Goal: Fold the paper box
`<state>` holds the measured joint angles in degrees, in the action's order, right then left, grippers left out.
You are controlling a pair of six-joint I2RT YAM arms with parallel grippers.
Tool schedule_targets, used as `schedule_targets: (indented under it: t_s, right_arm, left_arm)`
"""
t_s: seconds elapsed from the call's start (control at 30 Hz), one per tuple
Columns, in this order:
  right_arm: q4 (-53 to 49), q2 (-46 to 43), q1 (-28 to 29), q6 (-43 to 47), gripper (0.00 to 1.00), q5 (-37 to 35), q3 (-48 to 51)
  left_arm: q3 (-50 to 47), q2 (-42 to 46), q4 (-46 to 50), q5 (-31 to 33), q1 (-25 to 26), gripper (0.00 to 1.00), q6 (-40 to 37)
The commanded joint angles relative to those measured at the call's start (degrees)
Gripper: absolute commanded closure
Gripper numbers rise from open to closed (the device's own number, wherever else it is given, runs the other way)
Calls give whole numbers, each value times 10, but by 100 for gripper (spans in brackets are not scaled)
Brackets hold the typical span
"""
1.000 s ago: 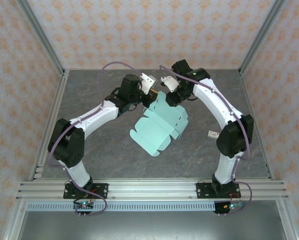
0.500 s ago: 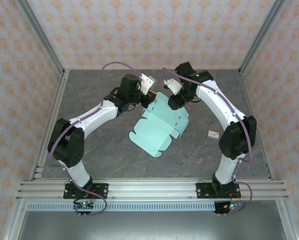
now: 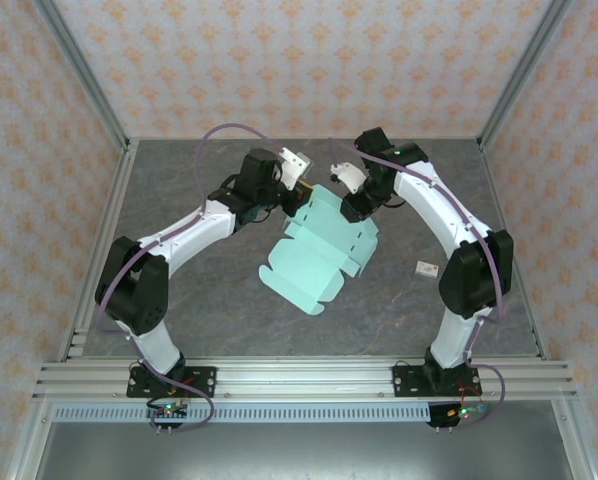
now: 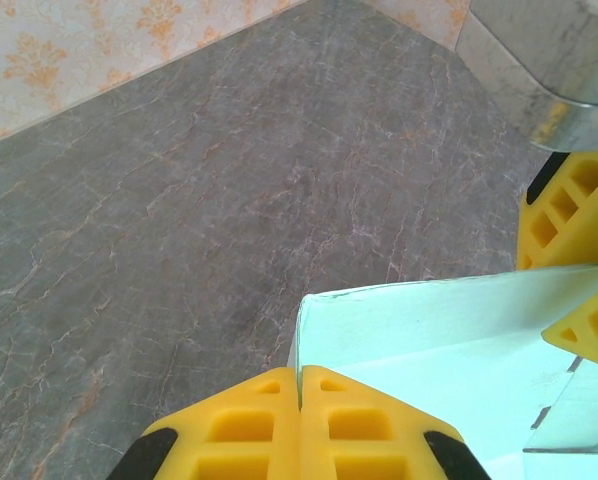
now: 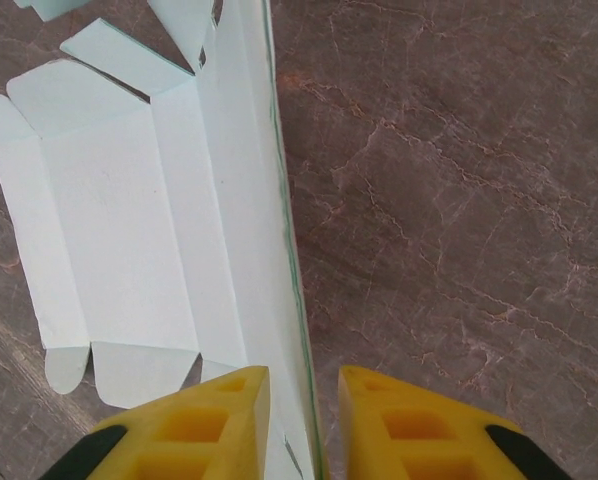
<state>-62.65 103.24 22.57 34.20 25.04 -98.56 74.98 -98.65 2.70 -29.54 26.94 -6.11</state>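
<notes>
The paper box (image 3: 319, 255) is a pale mint-green die-cut sheet lying unfolded in the middle of the table, its far panel lifted upright. My left gripper (image 3: 299, 200) is at that panel's far-left corner. In the left wrist view the left gripper (image 4: 300, 385) is shut on the thin edge of the paper box (image 4: 449, 330). My right gripper (image 3: 352, 212) is at the far-right end of the same panel. Seen from the right wrist, the right gripper (image 5: 304, 385) stands open, its fingers on either side of the upright edge of the paper box (image 5: 129, 220) without pinching it.
A small white tag (image 3: 426, 267) lies on the grey marbled table (image 3: 199, 290) to the right of the sheet, near the right arm's elbow. Metal frame posts and patterned walls close in the table's left, right and far sides.
My right gripper has shifted slightly to the right along the raised far panel, which now stands a little more upright. The left arm has held still with its grip on the card.
</notes>
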Motion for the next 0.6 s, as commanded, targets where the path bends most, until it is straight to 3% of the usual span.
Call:
schedule_targets:
  t_s: [0.0, 0.2, 0.57]
  right_arm:
    - [11, -2, 0, 8, 76, 12, 2]
    - [12, 10, 0, 12, 80, 19, -5]
    - [26, -1, 1, 9, 99, 11, 1]
  left_arm:
    - [10, 21, 3, -7, -5, 100, -9]
    - [10, 21, 1, -10, -5, 100, -7]
    - [9, 22, 5, -3, -5, 100, 3]
